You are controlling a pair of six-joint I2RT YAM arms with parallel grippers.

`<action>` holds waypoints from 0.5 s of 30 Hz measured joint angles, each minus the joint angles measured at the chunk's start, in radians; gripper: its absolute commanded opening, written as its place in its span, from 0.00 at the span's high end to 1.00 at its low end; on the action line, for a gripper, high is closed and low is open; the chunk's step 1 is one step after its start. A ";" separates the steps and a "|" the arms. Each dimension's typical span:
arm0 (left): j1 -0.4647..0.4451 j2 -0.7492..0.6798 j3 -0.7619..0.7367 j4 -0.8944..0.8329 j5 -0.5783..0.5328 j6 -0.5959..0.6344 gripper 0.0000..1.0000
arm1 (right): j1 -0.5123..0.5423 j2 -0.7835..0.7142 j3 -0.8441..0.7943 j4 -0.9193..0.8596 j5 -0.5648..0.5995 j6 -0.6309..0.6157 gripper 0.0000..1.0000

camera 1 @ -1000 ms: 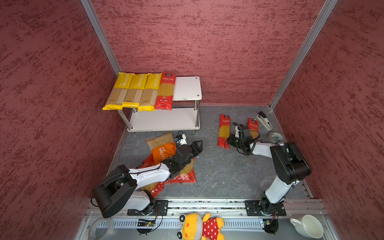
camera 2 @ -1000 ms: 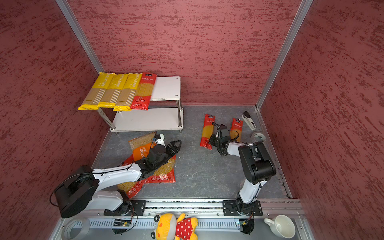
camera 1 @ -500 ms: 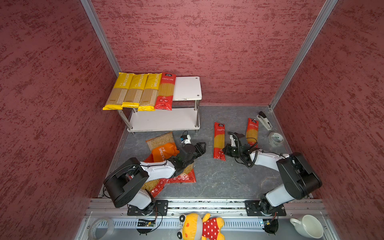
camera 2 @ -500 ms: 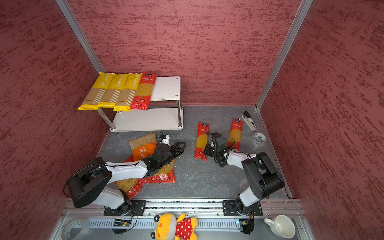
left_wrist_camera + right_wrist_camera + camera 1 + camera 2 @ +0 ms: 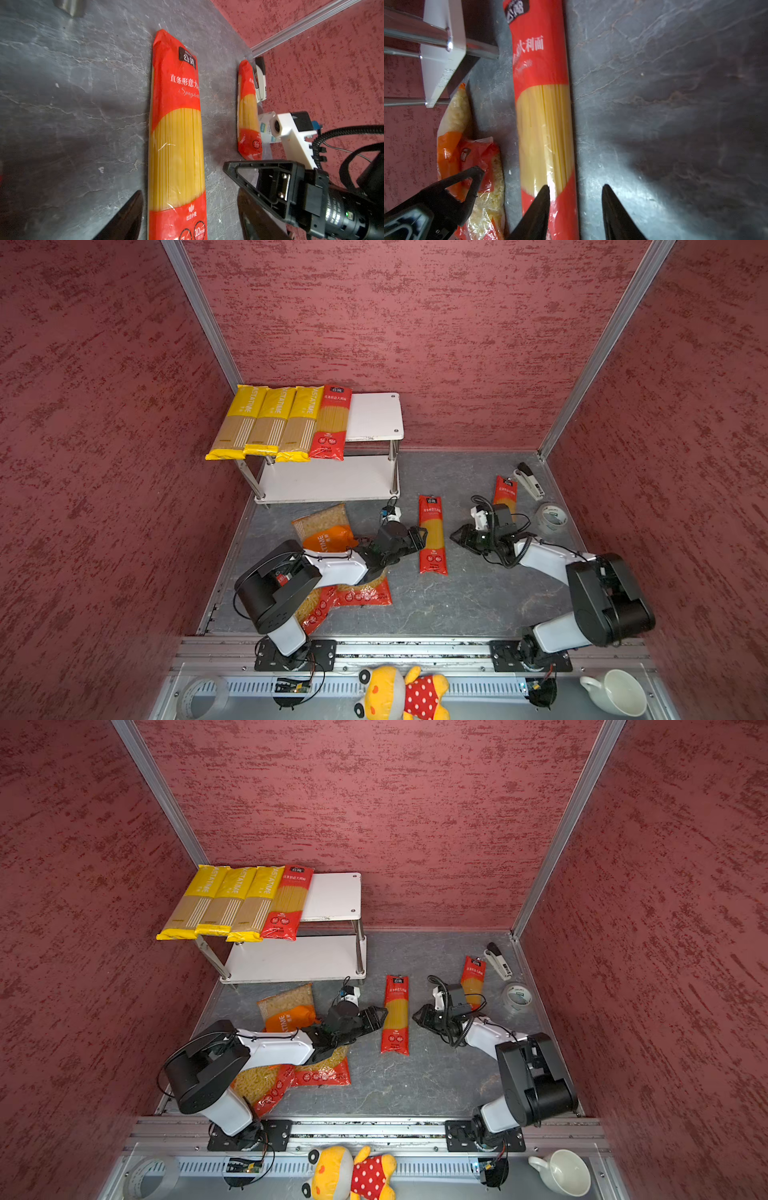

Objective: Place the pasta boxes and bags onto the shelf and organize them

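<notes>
Red spaghetti pack [image 5: 176,135] lies flat between left gripper's [image 5: 189,193] parted jaws.

red bags [image 5: 365,595]: mostly hidden under left arm [image 5: 332,568], lower centre-left.
far red pack [image 5: 505,491]: lower end hidden behind right arm [image 5: 540,560].
plush toy [image 5: 399,693]: cut by bottom edge.

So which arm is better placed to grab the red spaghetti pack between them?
Probably the left: the left gripper straddles the red spaghetti pack with open jaws, and the shelf is on its side. The right gripper, also open, sits beside it.
</notes>
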 measured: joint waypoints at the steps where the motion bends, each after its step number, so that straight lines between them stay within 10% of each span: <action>1: 0.000 0.013 0.002 -0.003 0.006 0.003 0.31 | 0.000 0.018 0.000 0.007 -0.004 0.000 0.55; 15: 0.008 0.150 0.024 0.042 0.085 0.004 0.39 | 0.017 0.188 0.033 0.258 -0.077 0.080 0.63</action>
